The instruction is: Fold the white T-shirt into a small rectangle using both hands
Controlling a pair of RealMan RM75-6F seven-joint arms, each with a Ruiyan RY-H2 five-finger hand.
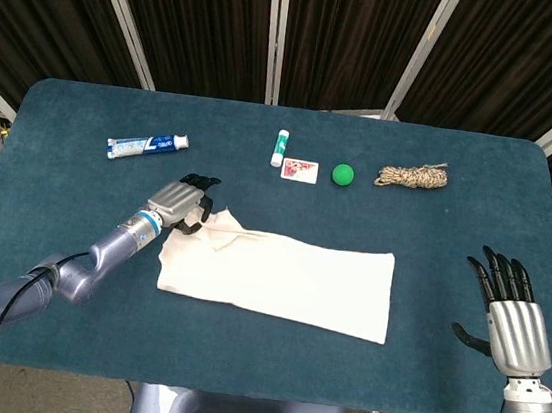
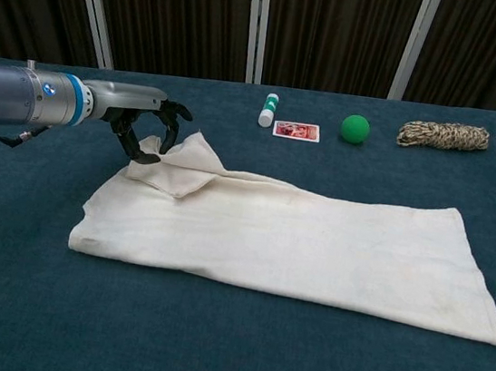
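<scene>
Toothpaste tube; glue stick; card; green ball; rope bundle.

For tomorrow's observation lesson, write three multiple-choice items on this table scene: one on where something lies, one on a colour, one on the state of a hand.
1. What lies directly left of the ball in the head view?
A. the rope
B. the card
C. the toothpaste

2. What colour is the ball?
A. green
B. red
C. yellow

3. What is the right hand doing?
A. pressing the shirt flat
B. holding the rope
C. open, holding nothing, away from the shirt

Answers:
1 B: the card sits just left of the ball, while the rope is on its right and the toothpaste far off left.
2 A: the ball is plainly green.
3 C: the right hand has its fingers spread at the table's right edge, clear of the shirt; only the left hand pinches the shirt's corner.
</scene>
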